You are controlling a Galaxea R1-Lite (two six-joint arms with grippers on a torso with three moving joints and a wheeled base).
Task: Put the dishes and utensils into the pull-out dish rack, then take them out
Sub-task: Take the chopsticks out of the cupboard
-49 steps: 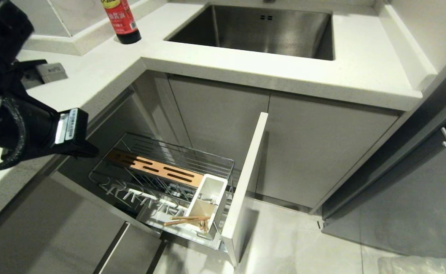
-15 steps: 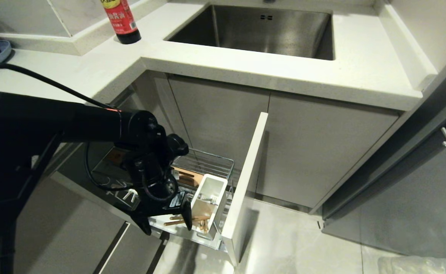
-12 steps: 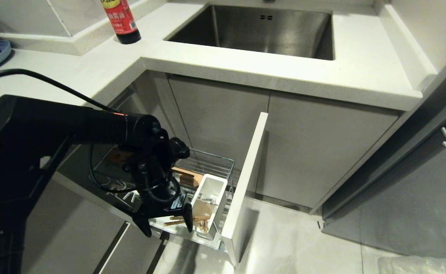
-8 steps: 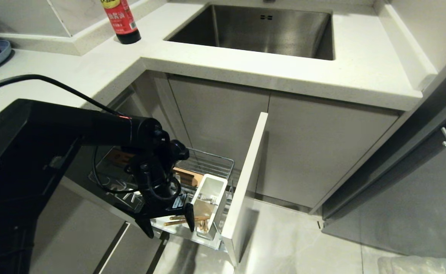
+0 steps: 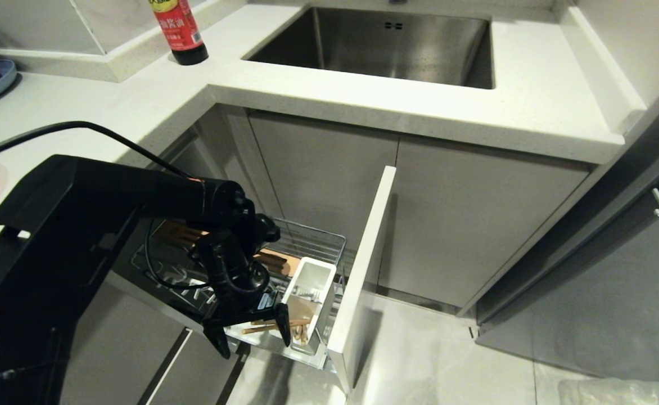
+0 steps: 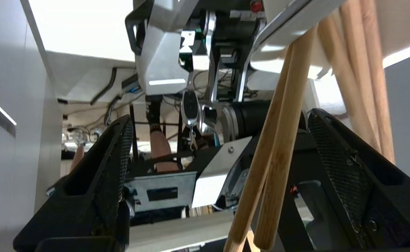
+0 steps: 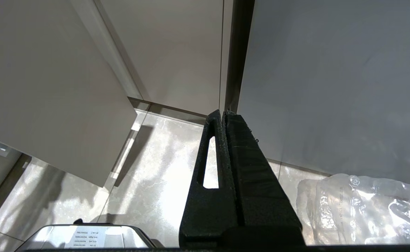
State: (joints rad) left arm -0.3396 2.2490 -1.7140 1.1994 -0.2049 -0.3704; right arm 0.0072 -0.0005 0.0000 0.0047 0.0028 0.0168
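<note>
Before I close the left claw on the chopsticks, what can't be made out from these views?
- Head view: the left claw covers part of the chopsticks; contact is unclear.
- Head view: the arm hides much of the pull-out dish rack.
- Left wrist view: one chopstick's lower end is cut off by the edge.
- No spoon, plate or bowl can be made out in the rack.
</note>
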